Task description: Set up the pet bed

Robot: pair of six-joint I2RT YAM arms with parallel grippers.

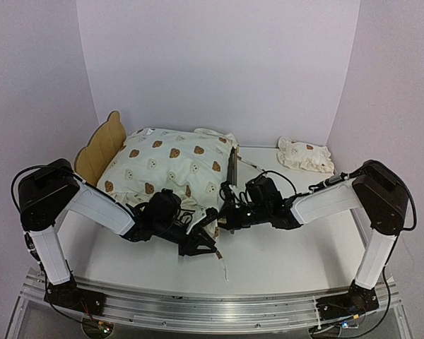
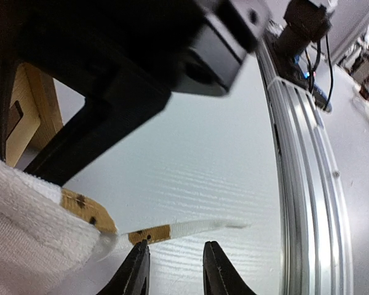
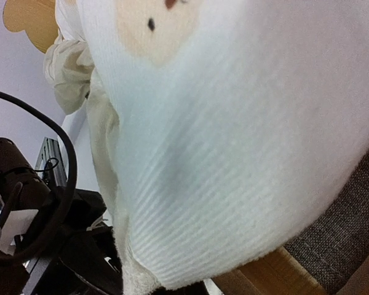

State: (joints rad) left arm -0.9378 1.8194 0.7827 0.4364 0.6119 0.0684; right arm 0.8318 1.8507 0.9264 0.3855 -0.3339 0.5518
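The pet bed (image 1: 104, 143) stands at the left with its plywood bear-ear headboard up. The cream bear-print cushion (image 1: 171, 164) lies bunched over it. My left gripper (image 1: 203, 247) is at the cushion's near corner. In the left wrist view it (image 2: 175, 270) is open and empty, and a tie string (image 2: 194, 228) lies on the table just past its fingertips (image 2: 138, 267). My right gripper (image 1: 222, 212) is pressed against the cushion's near right edge. In the right wrist view the cushion (image 3: 234, 141) hides its fingers, with the grey base (image 3: 357, 227) and a plywood rail (image 3: 277, 273) below.
The small ruffled bear-print pillow (image 1: 305, 155) lies at the back right. A dark rail (image 1: 232, 166) of the bed sticks up beside the cushion. The aluminium base rail (image 2: 301, 178) runs along the near table edge. White walls enclose the table.
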